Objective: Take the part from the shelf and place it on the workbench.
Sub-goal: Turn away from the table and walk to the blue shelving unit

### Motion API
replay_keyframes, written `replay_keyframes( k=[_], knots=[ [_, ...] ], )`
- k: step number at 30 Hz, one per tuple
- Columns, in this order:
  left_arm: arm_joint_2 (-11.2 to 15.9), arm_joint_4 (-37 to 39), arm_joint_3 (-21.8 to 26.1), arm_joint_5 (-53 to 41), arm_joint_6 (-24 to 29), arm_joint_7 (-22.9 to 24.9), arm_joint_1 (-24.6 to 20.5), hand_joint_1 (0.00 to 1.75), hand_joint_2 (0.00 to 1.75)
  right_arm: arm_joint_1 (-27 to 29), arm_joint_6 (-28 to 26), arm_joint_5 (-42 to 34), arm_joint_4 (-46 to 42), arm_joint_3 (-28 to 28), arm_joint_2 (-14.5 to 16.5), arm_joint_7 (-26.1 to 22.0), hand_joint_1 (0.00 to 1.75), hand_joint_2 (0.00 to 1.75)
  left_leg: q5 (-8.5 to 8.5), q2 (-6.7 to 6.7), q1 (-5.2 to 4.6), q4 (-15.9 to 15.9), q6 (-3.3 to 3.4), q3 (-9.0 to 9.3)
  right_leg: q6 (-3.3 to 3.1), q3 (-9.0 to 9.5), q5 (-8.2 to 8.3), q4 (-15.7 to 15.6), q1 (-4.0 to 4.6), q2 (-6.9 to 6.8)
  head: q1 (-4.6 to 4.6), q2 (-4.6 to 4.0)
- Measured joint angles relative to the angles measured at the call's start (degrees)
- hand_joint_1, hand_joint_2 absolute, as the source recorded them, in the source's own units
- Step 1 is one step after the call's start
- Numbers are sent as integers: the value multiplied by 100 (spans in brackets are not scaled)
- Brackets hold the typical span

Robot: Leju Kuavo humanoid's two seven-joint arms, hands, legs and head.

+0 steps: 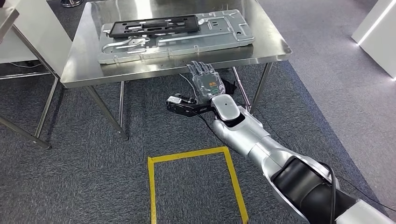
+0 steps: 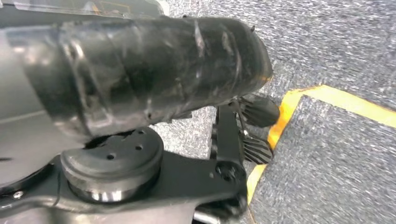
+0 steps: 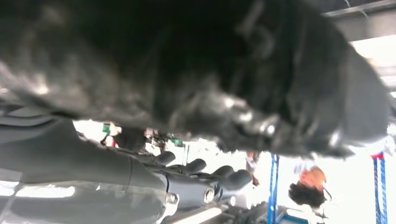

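Observation:
A large grey stamped metal panel (image 1: 187, 37) lies flat on the steel workbench (image 1: 79, 70). A black plastic frame (image 1: 154, 25) rests on the panel's far left part. My right hand (image 1: 205, 77) reaches to the workbench's front edge just below the panel, back of the hand up, fingers spread and straight, holding nothing. The right wrist view shows its dark fingers (image 3: 201, 170) extended with nothing between them. In the left wrist view, dark ribbed fingertips (image 2: 257, 112) hang over the carpet; how they are set is unclear.
A yellow tape square (image 1: 154, 161) marks the grey carpet in front of the workbench. White furniture stands at the left (image 1: 28, 28) and far right (image 1: 378, 28). A person (image 3: 308, 186) stands some way off in the right wrist view.

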Motion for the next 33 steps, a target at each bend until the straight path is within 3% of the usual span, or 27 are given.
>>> replay_keyframes(
  k=[1,3,5,7,9,11,13,14,15,17,19,22,24,27,29,30,31,33],
  knots=[
    [1,0,0,0,1,-1,-3,0,0,0,-1,0,-1,0,0,0,0,0,131,0,-5,-384,27,279,9,-38,21,16,1,0,-1,0],
    [9,0,0,0,1,-2,-12,0,0,-7,-2,0,-2,-1,-1,0,0,0,196,-2,-39,-1160,95,805,49,-90,60,35,8,-6,4,0],
    [18,0,0,0,1,-4,-16,0,0,-10,-2,0,-1,-1,-1,0,0,0,146,-7,-80,-1471,157,982,114,-111,111,27,3,-13,5,0],
    [16,0,0,0,3,-3,-13,0,0,-5,-1,0,0,-1,-2,0,0,0,207,2,-72,-1546,235,979,179,-122,124,32,-6,-12,4,0],
    [14,0,0,0,5,-2,-10,0,0,-9,-1,0,0,-1,-5,0,0,0,290,22,-44,-1621,323,972,231,-237,-105,302,-7,-5,11,0],
    [13,0,0,0,4,-2,-9,0,0,0,0,0,1,-1,-8,0,0,0,341,32,-39,-1635,369,925,277,-510,-533,994,-21,-1,14,0],
    [13,0,0,0,3,-2,-7,0,0,31,1,0,2,-1,-9,0,0,0,363,33,-37,-1605,376,866,314,-717,-755,1584,-42,-1,14,0],
    [11,0,0,0,3,-2,-4,0,0,43,2,0,2,-1,-9,0,0,0,367,31,-34,-1578,374,837,328,-689,-704,1610,-56,-3,14,0],
    [9,0,0,0,2,-2,-3,0,0,46,2,0,2,-1,-9,0,0,0,366,27,-29,-1544,366,811,340,-563,-568,1431,-73,-5,15,0],
    [5,0,0,0,-1,-2,-4,0,0,34,1,0,2,-1,-9,0,0,0,341,17,-23,-1460,325,751,356,-114,-272,689,-100,-4,15,0],
    [7,0,0,0,-1,-2,-7,0,0,22,0,0,1,-1,-9,0,0,0,325,8,-29,-1386,262,689,315,136,-181,207,-87,9,10,0],
    [9,0,0,0,-1,-2,-2,0,0,30,0,0,2,-1,-11,1,0,0,347,-3,-29,-1350,173,634,196,99,-176,126,-69,17,8,0],
    [9,0,0,0,0,-2,4,0,0,21,-1,0,1,-1,-11,1,0,0,204,-3,-15,-1190,121,547,114,80,-131,94,-78,18,2,0],
    [5,0,-1,0,-1,-2,-1,0,0,14,-1,0,1,-1,-7,0,0,0,-326,-1,5,-219,63,138,46,41,-89,81,-61,16,-10,0],
    [0,0,-2,0,-1,-1,8,0,0,31,0,0,2,-1,-7,0,0,0,-424,-1,8,243,61,-47,35,20,-79,89,-35,13,-11,0],
    [-4,0,-2,0,-1,0,12,0,0,37,0,0,2,-1,-7,0,0,0,-324,-1,7,192,74,-9,33,14,-77,95,-24,13,-12,0],
    [-6,0,-2,0,-1,0,14,0,0,40,0,0,2,-1,-7,0,0,0,-138,-2,4,-76,99,137,32,12,-76,102,-14,14,-12,0],
    [-3,0,-2,0,-1,-1,6,0,0,27,-1,0,1,-1,-7,0,0,0,152,-7,-24,-849,166,545,42,10,-70,106,-3,15,-9,0]
  ],
)
